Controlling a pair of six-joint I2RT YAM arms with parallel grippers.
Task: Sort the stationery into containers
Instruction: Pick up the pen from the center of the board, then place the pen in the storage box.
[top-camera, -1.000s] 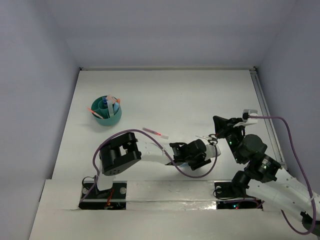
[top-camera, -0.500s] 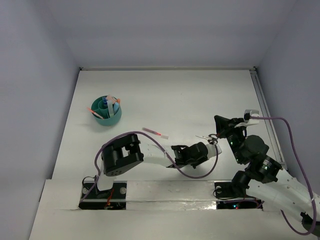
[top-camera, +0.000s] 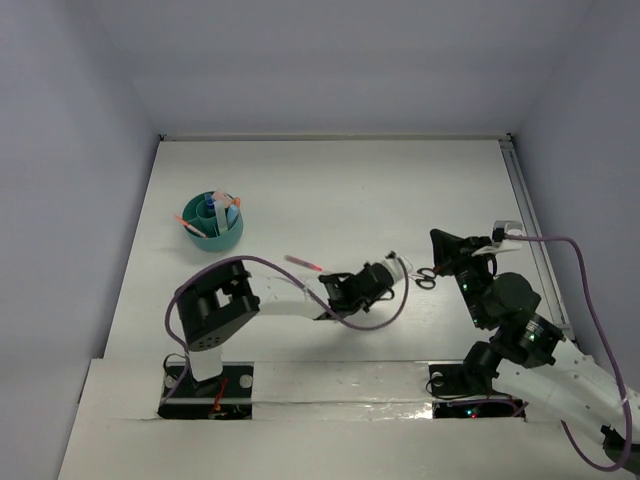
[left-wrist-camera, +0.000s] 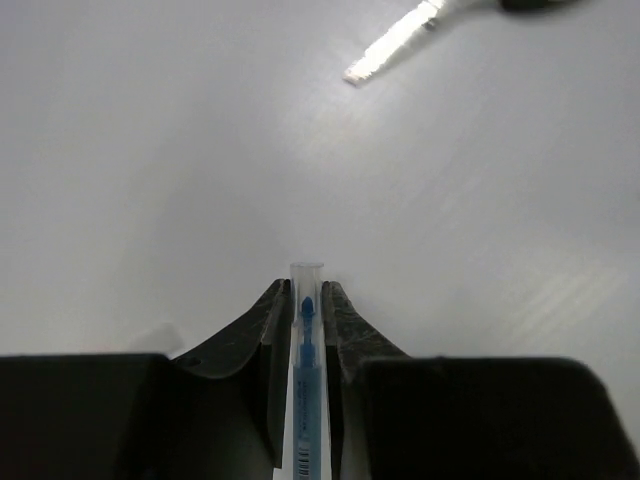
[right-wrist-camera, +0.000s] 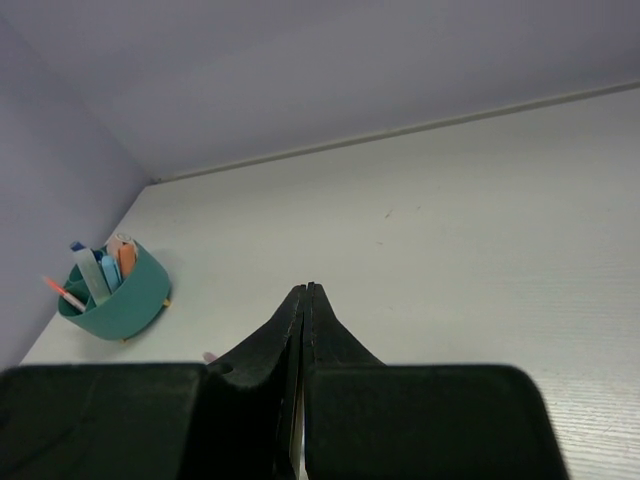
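Left pincer (left-wrist-camera: 307, 292) shifted left, blue pen (left-wrist-camera: 305, 400) clamped

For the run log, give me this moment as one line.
left gripper: shut on blue pen | right gripper: shut | scissors, pink pen: on table | teal pot: part filled

Pot (top-camera: 212, 226) far left — scissors (top-camera: 425, 278) right

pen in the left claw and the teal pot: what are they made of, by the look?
The pen looks like clear glossy plastic: a blue ink tube shows through its barrel. The teal pot looks like opaque moulded plastic, going by its smooth, evenly coloured wall, though it is too small here to be sure.
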